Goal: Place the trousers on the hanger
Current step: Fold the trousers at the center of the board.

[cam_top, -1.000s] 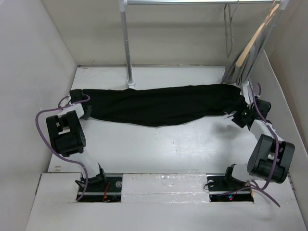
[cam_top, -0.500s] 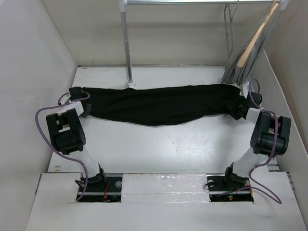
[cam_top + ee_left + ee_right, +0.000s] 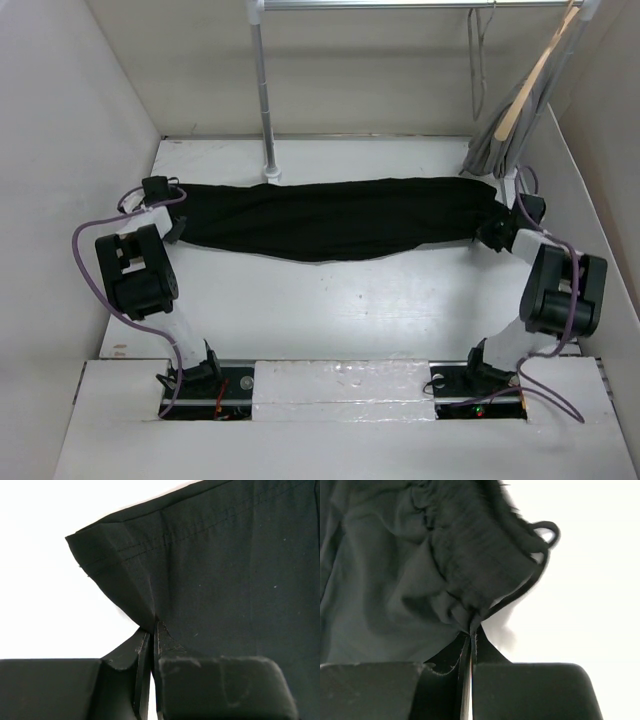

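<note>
The black trousers (image 3: 330, 215) lie stretched in a long band across the table, left to right. My left gripper (image 3: 172, 218) is shut on their left end; the left wrist view shows the jaws (image 3: 152, 627) pinching a fold just below the stitched hem (image 3: 165, 535). At the right end my right gripper (image 3: 492, 232) is shut on the gathered waistband (image 3: 475, 555), the closed tips (image 3: 471, 632) biting the cloth, and a drawstring loop (image 3: 545, 530) sticks out to the side. The thin wire hanger (image 3: 477, 60) hangs from the rail at the back right, apart from both grippers.
A pale wooden hanger with a grey garment (image 3: 515, 115) hangs right of the wire hanger, its cloth reaching down near my right gripper. The rail's upright post (image 3: 264, 90) stands on the table behind the trousers. White walls (image 3: 70, 150) close in on both sides.
My right gripper moved in onto the trousers' right end and closed from wide open to shut on the waistband. The left gripper kept its grip and shifted slightly back.
</note>
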### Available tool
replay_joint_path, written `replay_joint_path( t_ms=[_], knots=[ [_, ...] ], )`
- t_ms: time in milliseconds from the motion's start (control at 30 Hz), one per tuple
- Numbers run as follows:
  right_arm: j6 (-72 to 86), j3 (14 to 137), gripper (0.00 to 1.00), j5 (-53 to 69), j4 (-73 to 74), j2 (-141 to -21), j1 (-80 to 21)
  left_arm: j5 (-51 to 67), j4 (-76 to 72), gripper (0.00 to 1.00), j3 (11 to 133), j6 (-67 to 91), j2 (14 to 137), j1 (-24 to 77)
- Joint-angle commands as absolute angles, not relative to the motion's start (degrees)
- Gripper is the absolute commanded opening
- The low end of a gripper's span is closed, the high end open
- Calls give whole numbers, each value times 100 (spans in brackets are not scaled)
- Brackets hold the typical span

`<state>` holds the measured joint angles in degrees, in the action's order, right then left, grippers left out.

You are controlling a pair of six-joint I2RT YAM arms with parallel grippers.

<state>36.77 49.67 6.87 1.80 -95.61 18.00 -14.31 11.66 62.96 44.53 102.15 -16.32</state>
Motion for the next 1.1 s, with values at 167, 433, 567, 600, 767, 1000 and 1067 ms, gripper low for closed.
replay_joint_path(
  t_ms=[167, 433, 567, 600, 767, 1000, 1067],
  knots=[
    [2418, 3789, 0, 703, 1124, -7762, 2654, -2425, 1950, 0, 6469, 3850, 9765, -2126],
    [1549, 2989, 0, 1177, 2240, -6312, 3593, -2636, 2136, 0, 5732, 3788, 9212, -2127],
    [951, 2900, 0, 1423, 2969, -5530, 4338, -2724, 2319, 0, 5318, 3954, 8738, -2127],
    [767, 2953, 0, 1467, 3371, -5320, 4446, -2742, 2338, 0, 5178, 3964, 8615, -2127],
    [439, 2988, 10, 1511, 3683, -5177, 4386, -2830, 2619, 0, 4764, 4104, 7902, -2127],
    [492, 3419, 91, 2083, 3674, -5511, 4114, -2620, 3093, 79, 5236, 4394, 7427, -1979],
    [562, 3506, 98, 2066, 3639, -5580, 4034, -2488, 3181, 84, 5413, 4526, 7305, -1829]
  ],
)
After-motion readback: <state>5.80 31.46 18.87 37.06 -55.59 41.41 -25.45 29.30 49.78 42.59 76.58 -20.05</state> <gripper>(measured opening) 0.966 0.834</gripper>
